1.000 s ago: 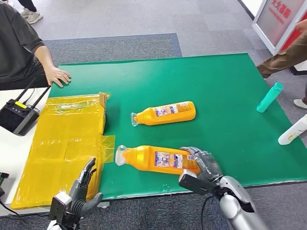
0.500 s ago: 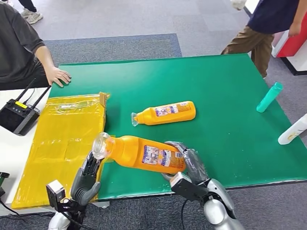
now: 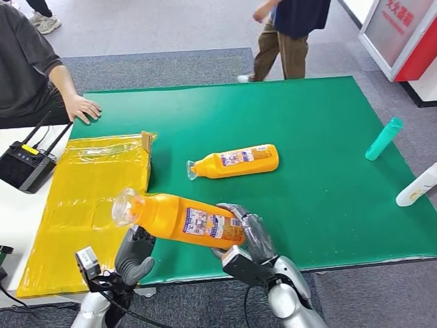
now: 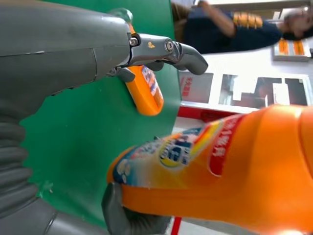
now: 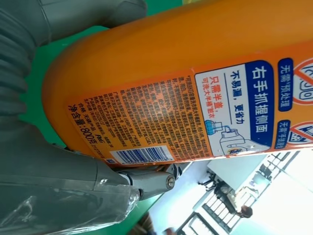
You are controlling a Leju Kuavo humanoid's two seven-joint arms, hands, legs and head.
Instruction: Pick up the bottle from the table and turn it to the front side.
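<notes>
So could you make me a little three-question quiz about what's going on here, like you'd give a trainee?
1. True or false: the right hand holds the lifted orange bottle by its base end.
2. How many orange bottles lie flat on the green mat?
A. none
B. one
C. two
3. Fill in: the yellow plastic-wrapped box sits toward the robot's ____ side.

Key: 1 true. 2 B, the second orange bottle lies on the mat. 3 left.
</notes>
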